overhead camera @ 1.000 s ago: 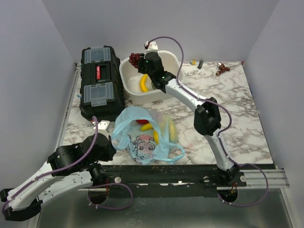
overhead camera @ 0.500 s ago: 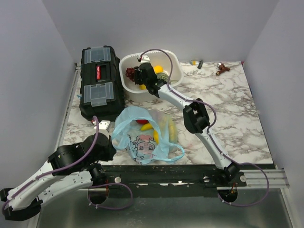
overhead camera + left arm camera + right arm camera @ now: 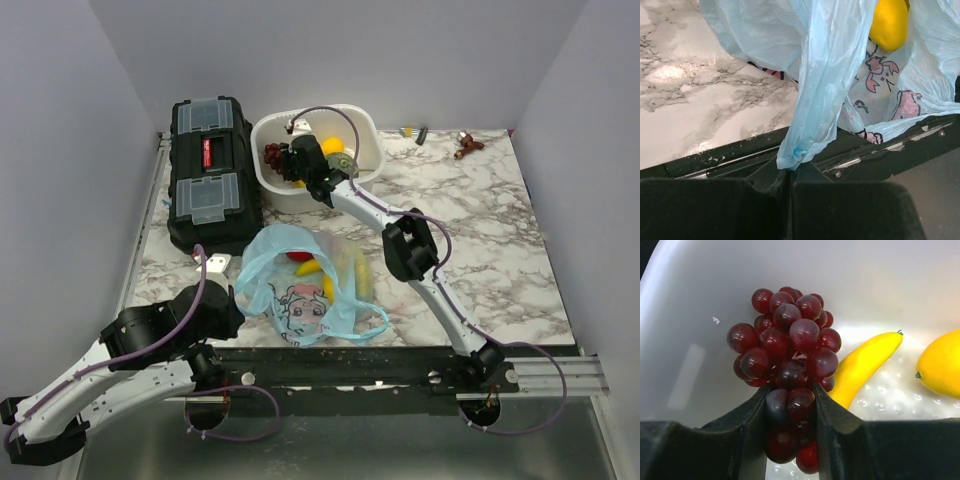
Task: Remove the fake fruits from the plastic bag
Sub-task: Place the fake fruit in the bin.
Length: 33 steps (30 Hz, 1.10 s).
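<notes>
plastic bag [image 3: 300, 290] lies at the bench [image 3: 500, 230] front edge, with a red piece [image 3: 298, 256] and bananas [image 3: 312, 268] inside; the right arm [image 3: 420, 250] reaches into the white tub [image 3: 368, 135]. left wrist: left jaws pinched shut on the bag's film. right wrist: right jaws clamp the grape bunch [image 3: 785, 365] low in the tub, beside a banana [image 3: 865, 365] and lemon [image 3: 940, 362]. grapes nearly delivered, by my reckoning; the bag's fruit is yet to come out.

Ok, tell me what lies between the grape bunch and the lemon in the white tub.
A yellow banana lies there, on the white tub floor between grape bunch and lemon. The right wrist view shows it.
</notes>
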{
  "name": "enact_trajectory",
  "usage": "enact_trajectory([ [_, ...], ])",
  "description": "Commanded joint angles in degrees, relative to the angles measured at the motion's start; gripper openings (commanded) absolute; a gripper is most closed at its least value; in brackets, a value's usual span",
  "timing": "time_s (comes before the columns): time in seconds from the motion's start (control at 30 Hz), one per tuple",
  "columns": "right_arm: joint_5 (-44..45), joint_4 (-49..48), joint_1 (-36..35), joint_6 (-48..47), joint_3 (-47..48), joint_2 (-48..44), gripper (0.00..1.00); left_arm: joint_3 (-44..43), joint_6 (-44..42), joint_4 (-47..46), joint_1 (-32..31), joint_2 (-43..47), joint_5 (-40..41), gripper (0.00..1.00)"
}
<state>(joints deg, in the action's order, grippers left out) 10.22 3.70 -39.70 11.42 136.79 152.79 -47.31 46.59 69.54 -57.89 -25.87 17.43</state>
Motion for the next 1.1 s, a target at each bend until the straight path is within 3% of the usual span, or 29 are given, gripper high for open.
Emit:
enact_trajectory([
  [0.0,-0.3,-0.8,-0.2,-3.4,0.4,3.6,0.39,0.2,0.1,0.4,-0.2,0.4,1.3,0.00],
  [0.37,0.7,4.0,-0.3,-6.4,1.8,0.8,0.75,0.3,-0.1,0.3,-0.2,0.2,1.0,0.00],
  [0.6,2.7,8.0,-0.3,-5.9,-0.7,-6.4,0.86,0.4,-0.1,0.2,-0.2,-0.2,0.9,0.00],
  [0.83,9.6,9.3,-0.3,-4.8,-15.7,-22.1,0.87,0.3,-0.1,0.3,-0.2,-0.8,1.0,0.00],
  [1.07,13.1,6.4,-0.3,-0.3,-40.7,-42.2,0.87,0.3,0.0,0.3,-0.1,-1.2,0.9,0.00],
])
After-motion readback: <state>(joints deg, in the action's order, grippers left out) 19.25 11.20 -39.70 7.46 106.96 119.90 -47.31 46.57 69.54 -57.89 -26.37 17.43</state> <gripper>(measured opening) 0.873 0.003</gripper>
